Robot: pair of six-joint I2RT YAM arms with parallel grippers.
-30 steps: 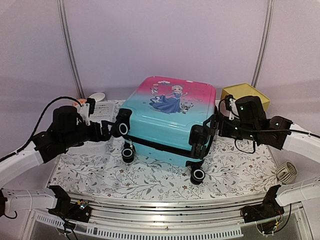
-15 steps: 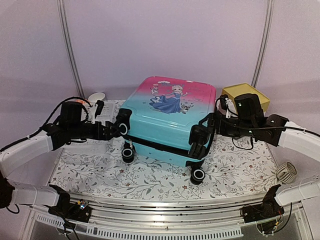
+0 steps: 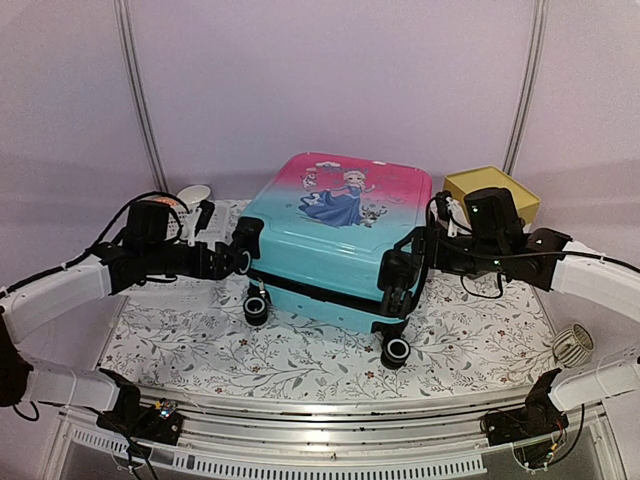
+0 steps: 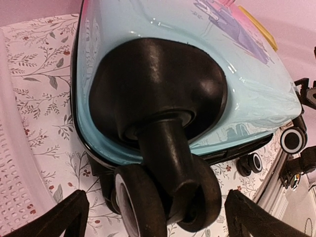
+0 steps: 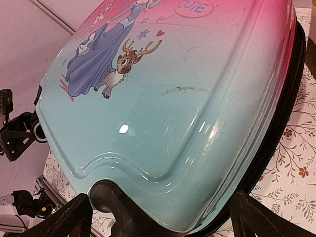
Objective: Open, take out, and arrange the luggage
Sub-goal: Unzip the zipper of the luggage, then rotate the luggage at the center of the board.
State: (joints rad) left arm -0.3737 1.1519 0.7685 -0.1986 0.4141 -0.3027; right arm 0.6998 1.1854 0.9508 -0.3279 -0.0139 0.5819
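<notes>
Left arm: reaches in from the left side, forearm close to level, wrist pointing right toward the near-left corner of the luggage point(image 3: 335, 235).
Left hand point(image 3: 224, 262): fingers spread wide apart, clamped on nothing; in the wrist view the upper left caster point(image 4: 163, 192) sits between the two fingers with a gap on each side.
Right arm: comes in from the right side, elbow raised, wrist pointing left at the near-right corner of the luggage.
Right hand point(image 3: 414, 262): fingers wide apart, gripping nothing; the rounded turquoise corner and the black caster stem below it lie between them.
Luggage position: mid-desk, lying flat on the floral cloth point(image 3: 300, 355), printed face up, pink end toward the back wall, wheels toward the arms.
Luggage state: shells together, black zipper band shut all along the visible side.
Writing: "CUTE" point(image 5: 190, 6) in a small bubble on the pink part; no other text legible.
Neighbours: yellow box point(image 3: 490, 185) behind the right hand; white basket point(image 3: 205, 215) behind the left hand.
</notes>
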